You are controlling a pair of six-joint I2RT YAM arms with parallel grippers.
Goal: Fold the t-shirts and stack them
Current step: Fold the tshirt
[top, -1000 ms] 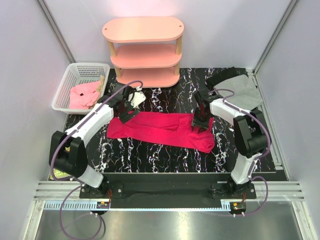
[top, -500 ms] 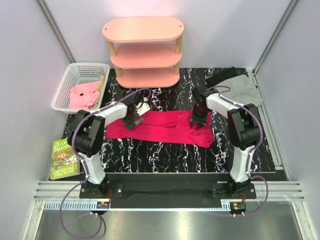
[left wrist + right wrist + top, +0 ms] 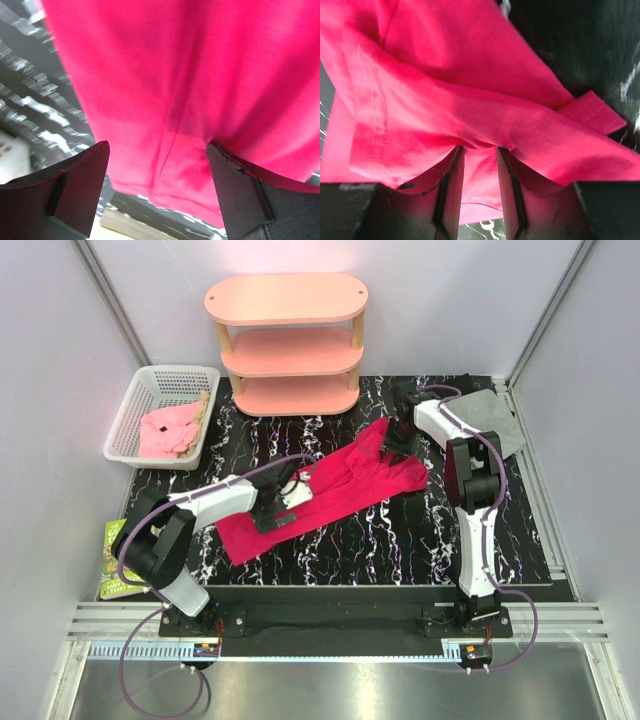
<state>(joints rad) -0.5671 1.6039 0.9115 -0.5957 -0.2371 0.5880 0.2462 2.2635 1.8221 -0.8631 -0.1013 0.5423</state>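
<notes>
- Pinching red t-shirt (image 3: pixel 350 480) in narrowed right jaws.
- Straddling its hem with wide-open, empty left jaws.
- Yet to fold, then stack with grey t-shirt (image 3: pixel 495 420).

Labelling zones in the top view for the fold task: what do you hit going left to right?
white basket → red t-shirt → grey t-shirt. The pink shelf is left out, since it sits over the red t-shirt's span.

Likely book (image 3: pixel 108 545) partly behind left arm (image 3: pixel 215 502); grey t-shirt (image 3: pixel 497 415) partly behind right arm (image 3: pixel 450 430); wrist views crop red t-shirt (image 3: pixel 200 75), blur tabletop (image 3: pixel 30 95).
</notes>
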